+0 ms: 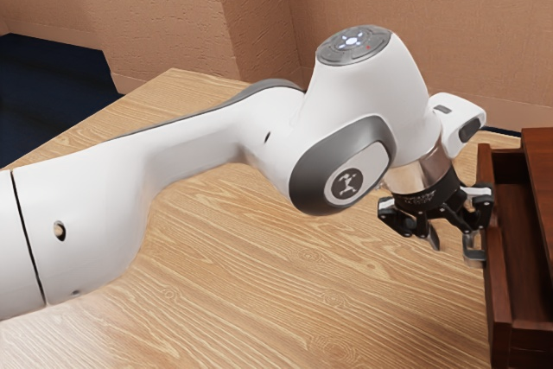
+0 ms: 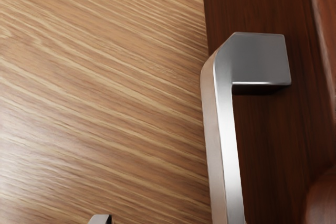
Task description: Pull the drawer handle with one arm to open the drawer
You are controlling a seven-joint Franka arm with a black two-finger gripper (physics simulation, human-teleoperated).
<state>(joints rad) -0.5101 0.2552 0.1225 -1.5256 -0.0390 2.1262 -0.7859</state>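
Note:
A dark wooden drawer [image 1: 517, 248] stands at the exterior view's right edge, its front panel [image 1: 489, 213] facing the arm. Behind that panel a sunken hollow shows below the cabinet's top. My black gripper [image 1: 453, 244] hangs right at the panel, fingers spread apart and open, the outer fingertip [image 1: 472, 254] close against the wood. In the wrist view a silver bar handle [image 2: 223, 145] runs along the dark drawer front [image 2: 273, 129], with its bent end [image 2: 257, 59] fixed to the wood. One fingertip [image 2: 100, 219] peeks in over the table, well apart from the handle.
The light wooden table [image 1: 259, 283] spreads under the arm and toward the exterior view's left. Tan walls meet in a corner behind the table. My white arm [image 1: 173, 187] crosses the table from the left.

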